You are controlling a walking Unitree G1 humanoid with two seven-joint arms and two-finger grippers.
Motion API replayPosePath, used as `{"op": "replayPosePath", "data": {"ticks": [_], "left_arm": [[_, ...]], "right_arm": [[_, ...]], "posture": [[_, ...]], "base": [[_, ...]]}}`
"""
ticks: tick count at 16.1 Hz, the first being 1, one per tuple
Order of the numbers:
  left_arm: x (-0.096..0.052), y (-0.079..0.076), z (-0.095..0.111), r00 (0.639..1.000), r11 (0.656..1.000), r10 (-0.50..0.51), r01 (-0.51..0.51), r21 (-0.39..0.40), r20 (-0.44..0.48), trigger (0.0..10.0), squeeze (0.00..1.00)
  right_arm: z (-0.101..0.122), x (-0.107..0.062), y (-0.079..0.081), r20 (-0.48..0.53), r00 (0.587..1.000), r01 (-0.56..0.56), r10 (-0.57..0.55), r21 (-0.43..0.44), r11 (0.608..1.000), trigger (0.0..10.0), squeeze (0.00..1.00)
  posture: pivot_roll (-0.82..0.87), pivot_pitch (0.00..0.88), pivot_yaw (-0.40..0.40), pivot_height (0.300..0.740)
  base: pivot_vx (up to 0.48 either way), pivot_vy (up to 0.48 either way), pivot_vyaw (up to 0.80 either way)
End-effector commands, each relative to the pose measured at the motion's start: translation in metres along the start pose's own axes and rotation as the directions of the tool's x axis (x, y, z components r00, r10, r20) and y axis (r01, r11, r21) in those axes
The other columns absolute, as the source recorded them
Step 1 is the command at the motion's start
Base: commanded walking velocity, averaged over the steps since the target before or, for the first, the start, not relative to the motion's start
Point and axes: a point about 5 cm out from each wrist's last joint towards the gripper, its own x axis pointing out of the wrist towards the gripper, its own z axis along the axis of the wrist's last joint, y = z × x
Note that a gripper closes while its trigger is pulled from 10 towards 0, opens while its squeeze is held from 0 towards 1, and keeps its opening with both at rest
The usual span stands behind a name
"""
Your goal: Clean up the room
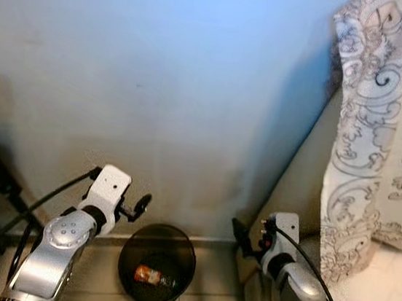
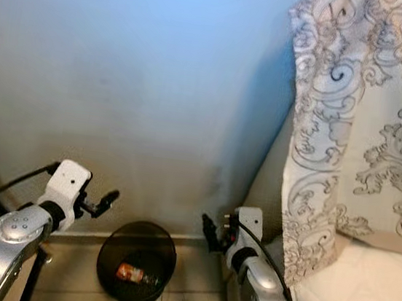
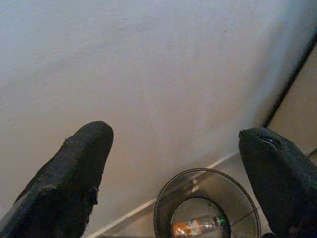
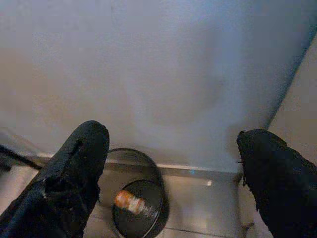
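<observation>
Below both spread hands (image 3: 173, 163) (image 4: 173, 163) — a bin (image 1: 157, 265), its bottle (image 1: 154, 276) label unreadable.

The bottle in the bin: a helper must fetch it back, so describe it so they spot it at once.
Follow the pale blue wall down to the floor, where a round black mesh bin stands beside the bed with the patterned pillow. The bottle lies on its side at the bottom, orange-labelled, the bin's sole visible content.

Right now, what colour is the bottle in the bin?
Orange with a clear end; the bottle shows best in the left wrist view.
</observation>
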Motion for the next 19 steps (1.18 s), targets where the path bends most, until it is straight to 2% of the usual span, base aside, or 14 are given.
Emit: {"op": "replayPosePath", "data": {"ticks": [1, 6, 9, 11, 13, 19], "left_arm": [[0.002, -0.002, 0.009, 0.999, 0.999, -0.019, 0.018, 0.032, 0.027, 10.0, 0.0], [0.002, -0.004, 0.01, 0.998, 0.998, -0.055, 0.054, 0.027, 0.041, 10.0, 0.0], [-0.001, -0.007, 0.007, 0.993, 0.993, -0.114, 0.114, 0.039, 0.021, 10.0, 0.0], [0.0, -0.006, 0.007, 0.992, 0.992, -0.121, 0.12, 0.04, 0.022, 10.0, 0.0], [0.001, -0.005, 0.009, 0.994, 0.993, -0.105, 0.103, 0.048, 0.039, 10.0, 0.0], [0.005, -0.006, 0.014, 0.992, 0.993, -0.112, 0.109, 0.05, 0.06, 10.0, 0.0]], "right_arm": [[0.003, 0.001, 0.0, 0.012, 0.999, -0.042, 0.042, 0.003, 0.999, 10.0, 1.0], [0.003, -0.003, -0.001, -0.014, 0.986, -0.164, 0.164, -0.038, 0.986, 10.0, 1.0], [0.017, -0.026, 0.003, -0.031, 0.94, -0.34, 0.339, -0.056, 0.939, 10.0, 1.0], [0.024, -0.031, 0.002, -0.03, 0.929, -0.369, 0.368, -0.065, 0.927, 10.0, 1.0], [0.028, -0.029, 0.0, -0.022, 0.935, -0.354, 0.354, -0.068, 0.933, 10.0, 1.0], [0.029, -0.033, 0.013, -0.064, 0.902, -0.43, 0.426, -0.066, 0.901, 10.0, 1.0]], "posture": [[0.02, 0.0, -0.014, 0.74], [0.0, 0.0, 0.002, 0.74], [0.01, 0.0, -0.001, 0.74], [0.0, 0.0, 0.004, 0.74], [-0.01, 0.0, 0.006, 0.74], [-0.01, 0.0, 0.0, 0.74]], "base": [[0.0, 0.0, -0.8], [0.0, 0.0, -0.8], [0.0, 0.0, -0.8], [0.0, 0.0, -0.79], [0.0, 0.0, -0.78], [0.0, 0.0, -0.77]]}}
